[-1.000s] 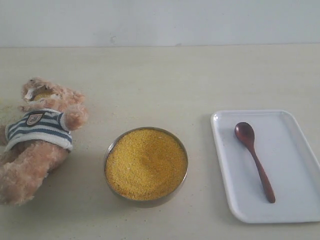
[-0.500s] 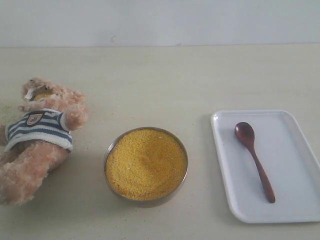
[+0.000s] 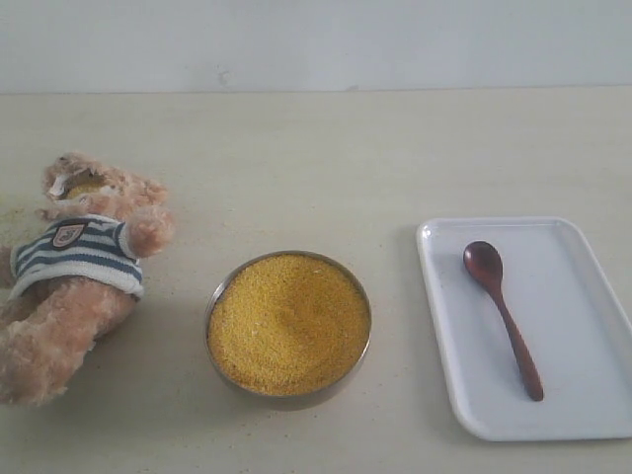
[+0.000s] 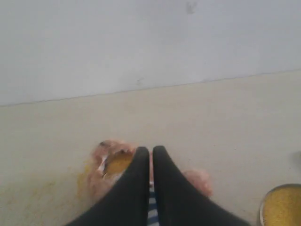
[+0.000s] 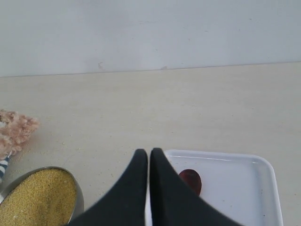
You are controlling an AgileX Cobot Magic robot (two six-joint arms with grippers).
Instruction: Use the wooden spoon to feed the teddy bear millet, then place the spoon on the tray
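The teddy bear point(image 3: 74, 272) lies on its back at the left, in a striped shirt, with yellow grain on its face point(image 3: 87, 185). The millet point(image 3: 288, 321) fills a round metal bowl in the middle. On the white tray point(image 3: 583, 415) at the right lies the wooden spoon point(image 3: 502, 313), bowl end toward the back. Neither gripper shows in the exterior view. My left gripper point(image 4: 150, 151) is shut and empty, held up high short of the bear point(image 4: 110, 167). My right gripper point(image 5: 148, 153) is shut and empty, held up high short of the tray, with the spoon's bowl point(image 5: 190, 180) well beyond and below it.
Scattered grains lie on the beige table around the bear's head point(image 3: 15, 212). A pale wall point(image 3: 316, 44) runs along the table's far edge. The metal bowl's rim point(image 5: 77, 195) shows in the right wrist view.
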